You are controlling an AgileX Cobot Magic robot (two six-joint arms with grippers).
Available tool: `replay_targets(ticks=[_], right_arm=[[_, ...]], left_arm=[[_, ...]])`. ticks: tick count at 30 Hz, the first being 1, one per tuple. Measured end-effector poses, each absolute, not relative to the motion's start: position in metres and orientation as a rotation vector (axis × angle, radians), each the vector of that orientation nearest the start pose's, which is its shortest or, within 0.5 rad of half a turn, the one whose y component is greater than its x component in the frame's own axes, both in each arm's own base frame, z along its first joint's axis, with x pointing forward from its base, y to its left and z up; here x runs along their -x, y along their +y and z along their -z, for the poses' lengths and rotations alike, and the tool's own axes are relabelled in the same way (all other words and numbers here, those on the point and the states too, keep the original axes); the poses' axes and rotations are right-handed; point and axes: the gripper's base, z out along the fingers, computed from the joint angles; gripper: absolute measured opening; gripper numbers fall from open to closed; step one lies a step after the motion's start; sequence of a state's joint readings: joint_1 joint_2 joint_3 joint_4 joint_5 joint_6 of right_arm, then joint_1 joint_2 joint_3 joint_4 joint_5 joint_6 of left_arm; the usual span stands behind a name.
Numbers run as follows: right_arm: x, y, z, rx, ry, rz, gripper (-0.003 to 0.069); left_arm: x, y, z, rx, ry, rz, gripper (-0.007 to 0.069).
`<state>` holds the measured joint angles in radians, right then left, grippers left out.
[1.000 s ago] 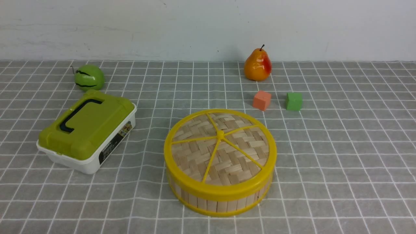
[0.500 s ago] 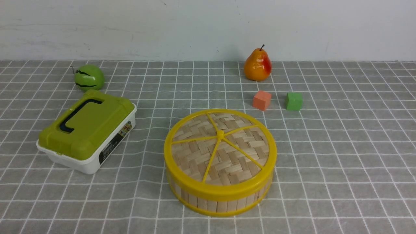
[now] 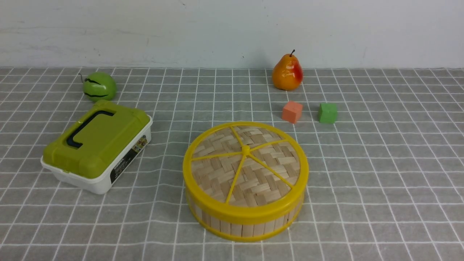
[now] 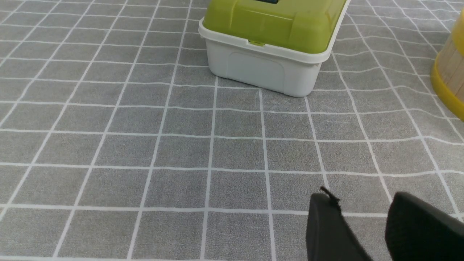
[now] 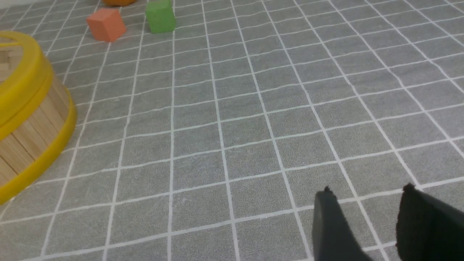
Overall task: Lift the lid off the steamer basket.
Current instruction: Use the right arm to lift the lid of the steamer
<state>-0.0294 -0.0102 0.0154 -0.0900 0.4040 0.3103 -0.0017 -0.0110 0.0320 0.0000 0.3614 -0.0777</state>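
The lid point(image 3: 245, 163), a woven bamboo disc with a yellow rim, spokes and centre knob, sits flat on the steamer basket point(image 3: 246, 226) at the middle front of the table. No arm shows in the front view. In the left wrist view my left gripper point(image 4: 362, 197) hovers open over bare cloth, with the basket's edge point(image 4: 451, 72) off to one side. In the right wrist view my right gripper point(image 5: 368, 191) is also open and empty, well apart from the lid's yellow rim point(image 5: 21, 83) and the basket's slat wall point(image 5: 32, 134).
A white box with a green lid point(image 3: 96, 145) stands left of the basket, with a green ball point(image 3: 99, 86) behind it. A pear point(image 3: 287, 72), an orange cube point(image 3: 292, 111) and a green cube point(image 3: 328, 112) sit behind the basket on the right, near the back wall.
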Motion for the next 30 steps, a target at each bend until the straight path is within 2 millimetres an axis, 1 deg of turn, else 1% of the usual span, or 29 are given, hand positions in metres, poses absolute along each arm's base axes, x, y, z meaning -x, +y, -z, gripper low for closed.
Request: replay_targets(ticks=[19,23,26,28,29,30], right_arm=[[-0.051,-0.005,-0.172,-0.266,1.874,-0.102,0.0242],[-0.052,-0.004,-0.173,-0.279,1.87,-0.124,0.0242],[-0.052,-0.001,-0.173,-0.345,1.854,-0.223,0.0242],[-0.052,0.004,-0.174,-0.469,1.826,-0.385,0.0242],[-0.053,0.006,-0.175,-0.575,1.801,-0.511,0.0242],[-0.053,0.008,-0.175,-0.608,1.792,-0.556,0.0242]], left_arm=[[-0.053,0.0,-0.17,0.071,1.865,0.055,0.0239],[-0.053,0.0,-0.17,0.071,1.865,0.055,0.0239],[-0.053,0.0,-0.17,0.071,1.865,0.055,0.0239],[-0.053,0.0,-0.17,0.071,1.865,0.055,0.0239],[-0.053,0.0,-0.17,0.071,1.865,0.055,0.0239],[-0.053,0.0,-0.17,0.071,1.865,0.055,0.0239]])
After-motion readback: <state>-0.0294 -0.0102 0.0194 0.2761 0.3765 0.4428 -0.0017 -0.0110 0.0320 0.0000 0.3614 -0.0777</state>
